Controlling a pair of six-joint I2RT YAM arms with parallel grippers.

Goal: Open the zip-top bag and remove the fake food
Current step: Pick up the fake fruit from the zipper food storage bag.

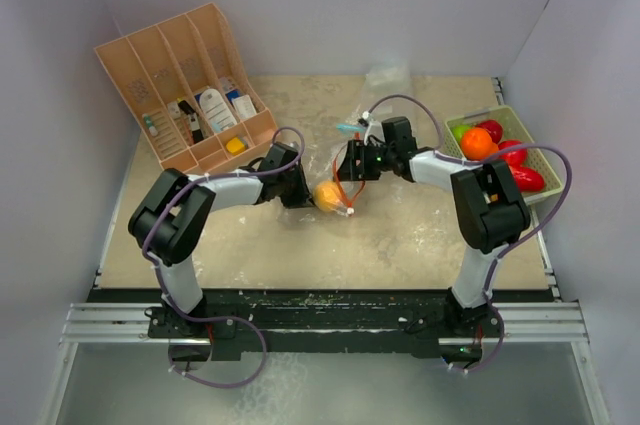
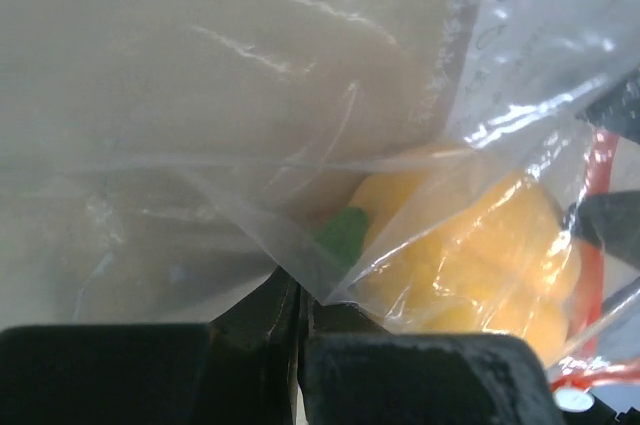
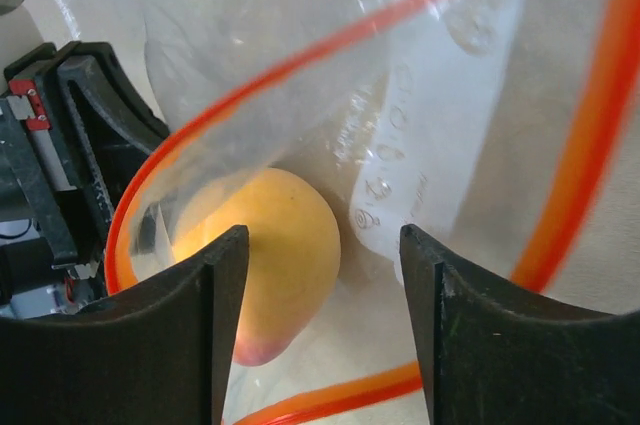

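Beige tabletop [image 1: 400, 235], and both arms met at the zip-top bag [image 1: 345, 145] mid-frame.
Left gripper [image 2: 300, 310] was clamped tight on a fold of the bag's clear film. The right gripper [image 3: 322, 245] stood jaws apart at the orange-rimmed mouth, gripping nothing. One yellow-orange fruit [image 3: 280, 235] lay inside the bag, just ahead of those fingers. More fake food [image 1: 490, 145] sat in the green tray [image 1: 531, 141] at the right edge.

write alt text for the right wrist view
The open right hand sits at the open mouth of a clear bag with an orange zip rim, its two black fingers framing a yellow-orange fruit that lies inside. The black left hand shows at the left edge, beside the bag.
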